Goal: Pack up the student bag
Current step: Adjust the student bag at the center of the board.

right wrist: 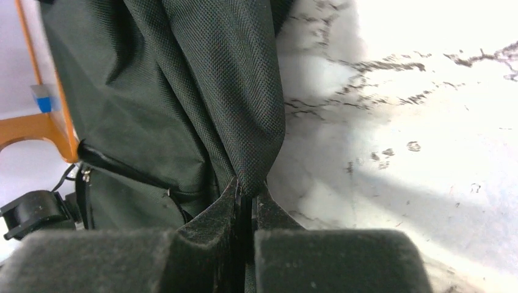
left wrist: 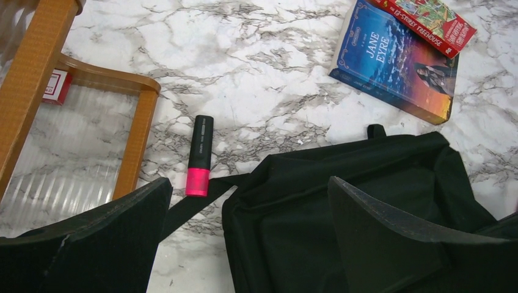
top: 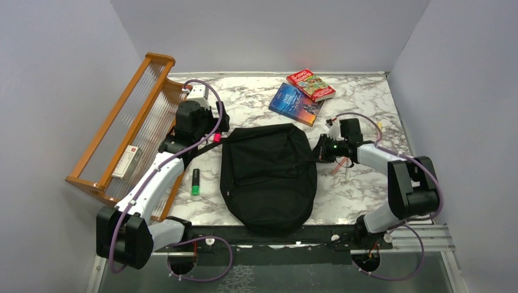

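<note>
Your right arm stretches low, right gripper pinching fabric at the right edge of the student bag lying flat on the table, while your left gripper hangs spread wide above its far-left corner.

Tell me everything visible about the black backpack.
The black backpack is soft woven fabric, rounded, lying flat on the middle of the marble table, a seam across its top face. A small loop sits at its far edge and a strap trails left. The right gripper pinches a fold of its right edge.
</note>
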Robot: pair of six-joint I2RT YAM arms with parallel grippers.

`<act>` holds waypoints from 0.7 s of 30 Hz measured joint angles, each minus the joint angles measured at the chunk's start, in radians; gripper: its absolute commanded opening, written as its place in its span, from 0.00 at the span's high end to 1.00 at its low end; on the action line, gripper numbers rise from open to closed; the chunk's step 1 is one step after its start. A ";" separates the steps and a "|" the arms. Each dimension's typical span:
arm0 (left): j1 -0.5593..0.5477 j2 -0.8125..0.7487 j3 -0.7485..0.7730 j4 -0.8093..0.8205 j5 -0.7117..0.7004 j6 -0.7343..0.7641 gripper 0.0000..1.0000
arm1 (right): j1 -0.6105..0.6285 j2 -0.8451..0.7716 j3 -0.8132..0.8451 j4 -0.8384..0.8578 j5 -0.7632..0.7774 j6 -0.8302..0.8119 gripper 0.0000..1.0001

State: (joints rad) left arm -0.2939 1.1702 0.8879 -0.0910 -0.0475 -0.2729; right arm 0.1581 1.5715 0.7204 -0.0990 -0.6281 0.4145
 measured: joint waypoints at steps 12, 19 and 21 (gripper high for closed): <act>0.000 0.012 -0.019 0.038 0.021 -0.038 0.01 | 0.007 -0.241 0.170 -0.062 -0.002 -0.063 1.00; 0.000 0.068 -0.070 0.091 0.076 -0.100 0.01 | 0.006 -0.161 0.331 -0.029 -0.002 -0.022 1.00; 0.000 0.093 -0.061 0.085 0.095 -0.101 0.01 | 0.006 -0.110 0.359 0.001 -0.002 -0.003 1.00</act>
State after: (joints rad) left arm -0.2935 1.2636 0.8268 -0.0055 0.0479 -0.3744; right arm 0.1646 1.4616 1.0790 -0.0978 -0.6296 0.4118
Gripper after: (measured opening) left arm 0.987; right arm 0.070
